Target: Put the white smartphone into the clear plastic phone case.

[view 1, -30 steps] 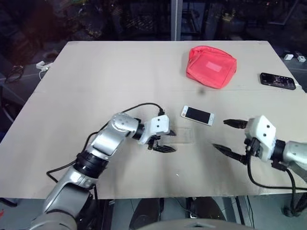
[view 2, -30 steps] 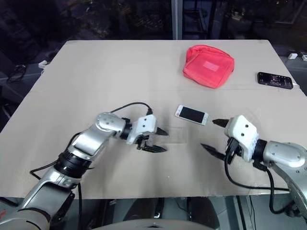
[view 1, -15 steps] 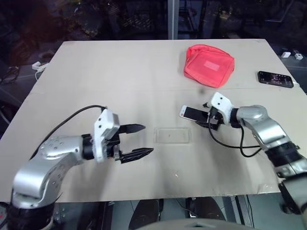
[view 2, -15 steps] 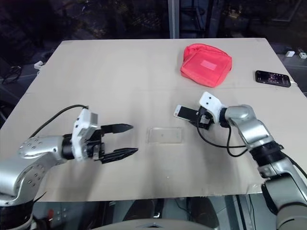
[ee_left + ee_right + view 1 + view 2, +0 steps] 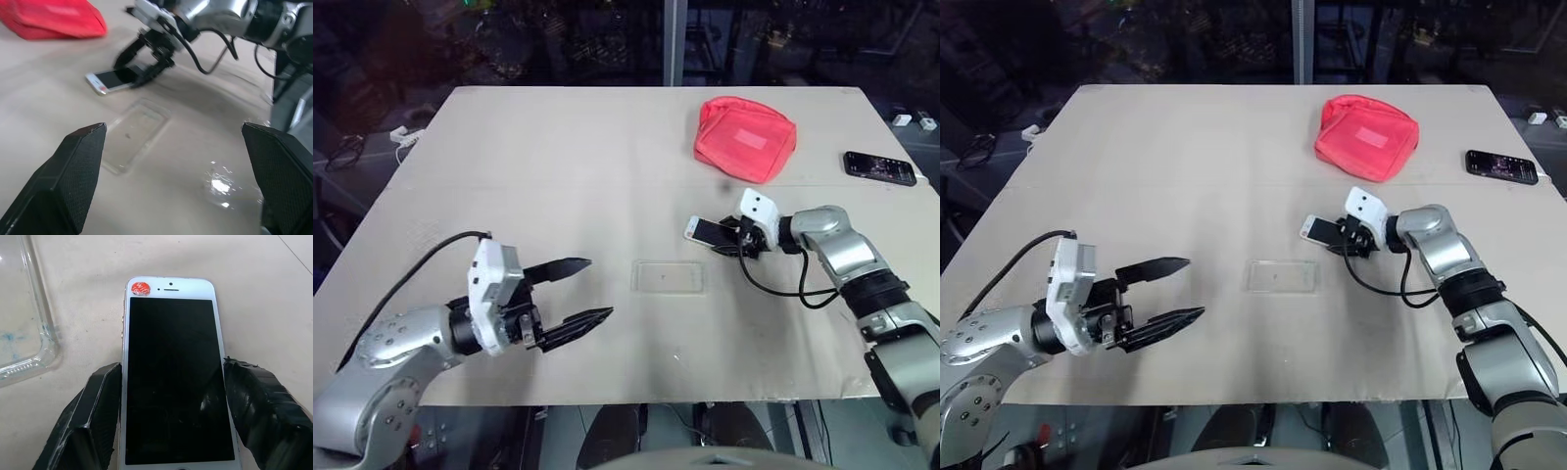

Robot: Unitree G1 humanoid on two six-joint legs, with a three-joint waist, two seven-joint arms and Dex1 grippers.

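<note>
Right fingers have closed around white smartphone.

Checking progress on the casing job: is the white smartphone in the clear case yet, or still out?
Out. The white smartphone lies on the table beside the empty clear plastic phone case, between the right gripper fingers.

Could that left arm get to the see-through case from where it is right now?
Probably yes. The left gripper hangs open over the table, pointing toward the clear plastic phone case, with only bare tabletop between them. The right gripper is busy at the white smartphone, off to one side.
</note>
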